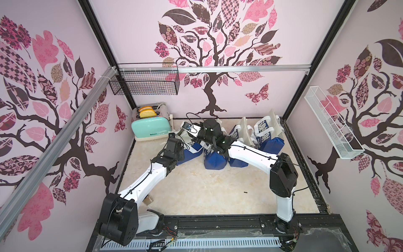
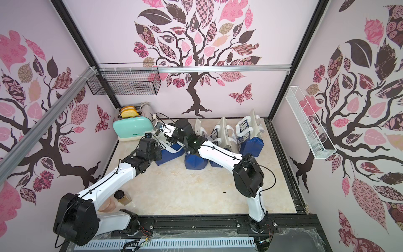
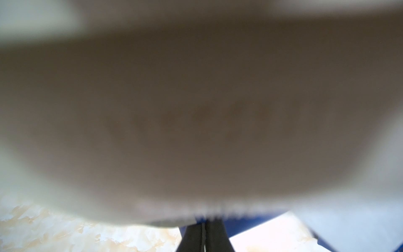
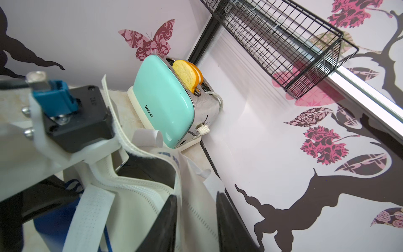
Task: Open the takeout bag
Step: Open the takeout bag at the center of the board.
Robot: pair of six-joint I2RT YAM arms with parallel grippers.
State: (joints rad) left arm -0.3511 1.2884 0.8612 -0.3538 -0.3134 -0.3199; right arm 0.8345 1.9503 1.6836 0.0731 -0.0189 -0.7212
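My marbled cream tabletop (image 1: 213, 196) fills the lower middle of both top views. At its upper left corner stands a mint toaster (image 1: 150, 131). To the right of it, along the back, four blue-and-white takeout bags (image 1: 214, 162) stand in a row. A dark-lidded jar (image 2: 123, 197) sits near the lower left, and a small dark speck (image 1: 245, 192) lies right of centre.

A mock kitchen in a lab cell: decal-covered wall panels (image 1: 135, 32), aluminium rail (image 1: 239, 69), mint toaster (image 1: 150, 130), wire basket (image 1: 146, 84).
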